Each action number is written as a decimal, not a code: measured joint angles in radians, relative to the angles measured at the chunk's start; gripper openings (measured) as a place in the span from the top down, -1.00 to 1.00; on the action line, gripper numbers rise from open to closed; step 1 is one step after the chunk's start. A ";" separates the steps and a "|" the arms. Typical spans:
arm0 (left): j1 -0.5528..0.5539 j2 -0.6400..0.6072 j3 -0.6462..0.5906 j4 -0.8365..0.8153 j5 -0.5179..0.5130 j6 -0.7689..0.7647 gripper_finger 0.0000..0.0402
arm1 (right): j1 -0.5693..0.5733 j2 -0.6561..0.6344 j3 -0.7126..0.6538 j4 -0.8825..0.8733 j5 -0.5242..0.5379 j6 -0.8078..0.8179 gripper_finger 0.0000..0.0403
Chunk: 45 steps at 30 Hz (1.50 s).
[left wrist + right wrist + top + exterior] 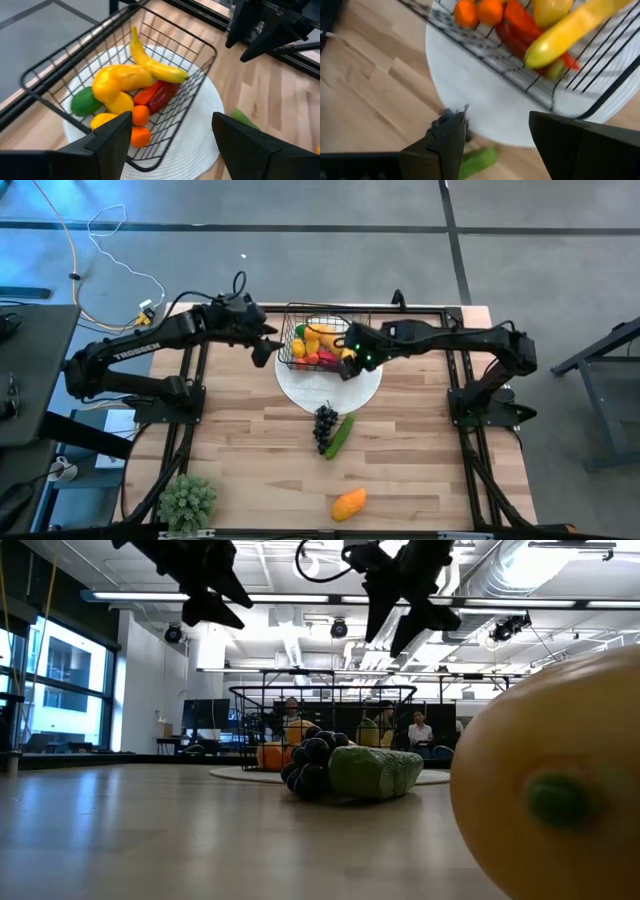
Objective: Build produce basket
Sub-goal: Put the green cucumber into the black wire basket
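Observation:
The black wire basket stands on a round white plate at the table's far middle. In it lie a yellow banana, a red chilli, a green lime, orange tomatoes and yellow fruit. My left gripper hovers open just left of the basket. My right gripper hovers open above the basket's near right corner. Both are raised and hold nothing. Dark grapes and a green cucumber lie side by side on the table nearer the front, and an orange mango lies near the front edge.
A bushy green potted plant stands at the near left corner. Bare wood lies left and right of the plate. In the low view the mango fills the right foreground, with the grapes and cucumber in front of the basket.

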<state>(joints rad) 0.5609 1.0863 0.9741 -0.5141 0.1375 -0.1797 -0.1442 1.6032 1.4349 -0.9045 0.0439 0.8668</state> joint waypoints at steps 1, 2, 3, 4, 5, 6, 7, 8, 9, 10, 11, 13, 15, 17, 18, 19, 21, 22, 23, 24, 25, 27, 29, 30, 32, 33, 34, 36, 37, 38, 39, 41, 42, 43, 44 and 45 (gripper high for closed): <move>-0.009 0.000 0.000 -0.005 0.000 0.000 -0.31 | 0.015 0.000 -0.001 -0.001 0.000 0.027 0.01; -0.017 0.000 0.000 -0.013 0.000 -0.001 -0.31 | 0.030 0.000 -0.004 0.000 0.000 0.055 0.01; -0.026 0.000 0.000 -0.021 0.000 -0.002 -0.31 | 0.046 0.000 -0.008 -0.001 0.000 0.085 0.01; -0.035 0.000 0.000 -0.028 0.000 -0.003 -0.31 | 0.061 0.000 -0.009 -0.009 0.000 0.113 0.01; -0.044 0.000 0.000 -0.036 -0.001 -0.003 -0.31 | 0.075 0.000 -0.009 -0.014 0.000 0.141 0.01; -0.053 0.000 0.000 -0.043 -0.001 -0.004 -0.31 | 0.090 0.000 -0.009 -0.016 0.000 0.165 0.01; -0.061 0.000 0.000 -0.048 -0.001 -0.006 -0.31 | 0.106 0.000 -0.009 -0.018 0.000 0.189 0.01; -0.068 0.000 0.000 -0.051 -0.002 -0.016 -0.31 | 0.121 0.000 -0.009 -0.022 0.000 0.214 0.01; -0.076 0.000 0.000 -0.051 -0.004 -0.029 -0.31 | 0.136 0.000 -0.009 -0.024 0.002 0.241 0.01; -0.083 0.000 0.000 -0.051 -0.005 -0.039 -0.31 | 0.150 0.000 -0.009 -0.023 0.007 0.271 0.01; -0.090 0.000 0.000 -0.052 -0.008 -0.045 -0.31 | 0.165 0.000 -0.009 -0.023 0.013 0.296 0.01; -0.105 0.000 0.000 -0.054 -0.016 -0.047 -0.31 | 0.195 0.001 -0.009 -0.023 0.035 0.335 -0.01; -0.115 0.001 0.000 -0.066 -0.022 -0.049 -0.31 | 0.222 0.006 -0.009 -0.024 0.059 0.368 -0.03; -0.126 0.001 0.000 -0.079 -0.030 -0.052 -0.31 | 0.246 0.015 -0.010 -0.027 0.073 0.408 -0.06; -0.132 0.001 0.000 -0.085 -0.040 -0.052 -0.31 | 0.257 0.020 -0.010 -0.023 0.078 0.431 -0.08; -0.138 0.001 0.000 -0.093 -0.056 -0.053 -0.31 | 0.268 0.025 -0.010 -0.027 0.079 0.457 -0.10; -0.152 0.001 0.000 -0.107 -0.083 -0.053 -0.31 | 0.287 0.039 -0.010 -0.028 0.083 0.531 -0.13; -0.159 0.001 0.000 -0.111 -0.095 -0.053 -0.31 | 0.296 0.044 -0.010 -0.032 0.083 0.565 -0.13; -0.164 0.001 0.000 -0.117 -0.106 -0.053 -0.31 | 0.304 0.053 -0.010 -0.034 0.085 0.594 -0.14; -0.172 0.001 0.000 -0.118 -0.115 -0.053 -0.31 | 0.312 0.060 -0.010 -0.030 0.086 0.620 -0.14; -0.177 0.001 0.000 -0.121 -0.123 -0.052 -0.31 | 0.320 0.067 -0.010 -0.034 0.086 0.645 -0.14; -0.184 0.001 0.000 -0.126 -0.124 -0.053 -0.31 | 0.334 0.085 -0.011 -0.029 0.086 0.693 -0.14; -0.191 0.002 0.000 -0.129 -0.124 -0.053 -0.31 | 0.345 0.110 -0.011 -0.029 0.086 0.735 -0.14; -0.197 0.002 0.000 -0.127 -0.128 -0.053 -0.31 | 0.351 0.122 -0.011 -0.029 0.086 0.752 -0.14; -0.206 0.002 0.000 -0.129 -0.129 -0.053 -0.31 | 0.357 0.151 -0.011 -0.021 0.081 0.769 -0.14; -0.212 0.002 0.000 -0.128 -0.131 -0.053 -0.31 | 0.362 0.165 -0.011 -0.019 0.074 0.775 -0.14; -0.218 0.002 0.000 -0.128 -0.131 -0.053 -0.31 | 0.365 0.182 -0.011 -0.018 0.067 0.776 -0.14; -0.225 0.002 0.000 -0.129 -0.143 -0.053 -0.31 | 0.369 0.209 -0.011 -0.003 0.054 0.778 -0.14; -0.230 0.002 0.000 -0.130 -0.153 -0.052 -0.31 | 0.370 0.222 -0.011 0.003 0.051 0.785 -0.14; -0.234 0.002 0.000 -0.130 -0.163 -0.053 -0.31 | 0.370 0.235 -0.011 0.009 0.048 0.797 -0.14; -0.236 0.002 0.000 -0.133 -0.173 -0.052 -0.31 | 0.370 0.250 -0.011 0.016 0.045 0.807 -0.14; -0.237 0.002 0.000 -0.134 -0.185 -0.048 -0.31 | 0.370 0.273 -0.011 0.033 0.041 0.827 -0.14; -0.237 0.002 0.000 -0.138 -0.187 -0.040 -0.31 | 0.370 0.283 -0.011 0.042 0.038 0.835 -0.14; -0.237 0.002 0.000 -0.142 -0.187 -0.031 -0.31 | 0.370 0.291 -0.011 0.055 0.033 0.840 -0.14; -0.236 0.002 0.000 -0.144 -0.187 -0.024 -0.31 | 0.370 0.302 -0.011 0.060 0.029 0.846 -0.14; -0.236 0.002 0.000 -0.148 -0.187 -0.017 -0.31 | 0.370 0.311 -0.011 0.066 0.025 0.860 -0.14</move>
<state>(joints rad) 0.3244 1.0878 0.9741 -0.6623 -0.0498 -0.1968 0.2255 1.9143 1.4242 -0.8389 0.0684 1.7264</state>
